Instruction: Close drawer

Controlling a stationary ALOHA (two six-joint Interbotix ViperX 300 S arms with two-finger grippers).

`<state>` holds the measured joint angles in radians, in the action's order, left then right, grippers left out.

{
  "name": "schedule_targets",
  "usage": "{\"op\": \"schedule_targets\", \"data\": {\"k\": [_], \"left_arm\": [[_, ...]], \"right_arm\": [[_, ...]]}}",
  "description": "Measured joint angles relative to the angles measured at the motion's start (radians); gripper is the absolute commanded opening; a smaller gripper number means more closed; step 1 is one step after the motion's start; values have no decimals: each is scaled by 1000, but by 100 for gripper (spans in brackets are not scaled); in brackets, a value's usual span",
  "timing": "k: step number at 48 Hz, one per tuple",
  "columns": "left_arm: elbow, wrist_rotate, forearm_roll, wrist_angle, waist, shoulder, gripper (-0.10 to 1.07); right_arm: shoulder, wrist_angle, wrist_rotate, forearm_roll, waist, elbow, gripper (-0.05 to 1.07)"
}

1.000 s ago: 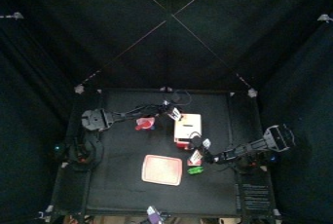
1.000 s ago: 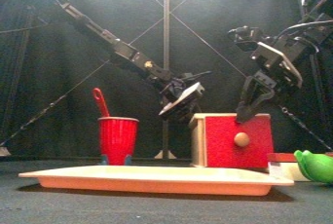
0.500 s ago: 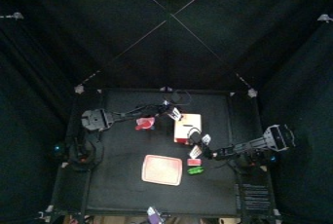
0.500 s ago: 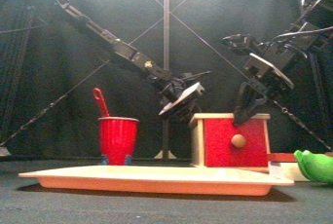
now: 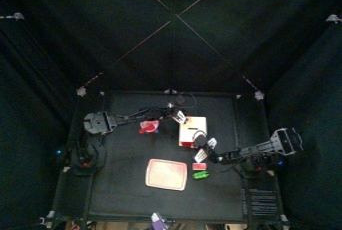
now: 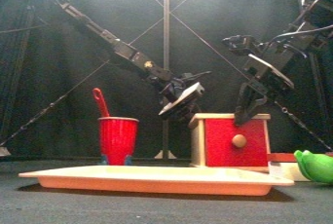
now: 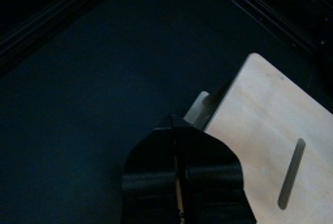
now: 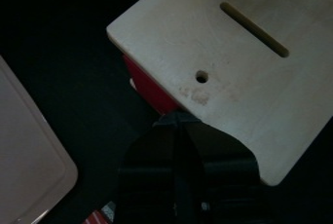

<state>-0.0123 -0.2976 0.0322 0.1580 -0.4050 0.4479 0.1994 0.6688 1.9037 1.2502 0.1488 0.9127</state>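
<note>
Black curtains, black table [image 5: 120, 174], pink tray [image 6: 156, 178], drawer [image 6: 237, 141], both hands [image 7: 185, 129] [image 8: 176, 121] closed, empty.

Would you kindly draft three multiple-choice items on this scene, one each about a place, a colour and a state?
1. In the front view, the red plastic cup stands where relative to the cream-white wooden box?
A. left
B. right
C. on top

2. The drawer front is:
A. blue
B. red
C. green

3. The right tool is:
A. wide open
B. gripping the cup
C. shut

Key: 1 A, the cup is left of the box; 2 B, a red panel with a pale knob; 3 C, the right wrist view shows the jaws together.
</note>
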Motion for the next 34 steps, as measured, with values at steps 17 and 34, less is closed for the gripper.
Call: {"op": "schedule_targets", "data": {"k": [17,34], "left_arm": [[-26,6,-37,-106,-3,-78,17],[-202,6,-81,-262,0,-244,17]], "right_arm": [[14,-2,-2,18,31,-11,29],[40,0,-2,48,80,-18,29]]}}
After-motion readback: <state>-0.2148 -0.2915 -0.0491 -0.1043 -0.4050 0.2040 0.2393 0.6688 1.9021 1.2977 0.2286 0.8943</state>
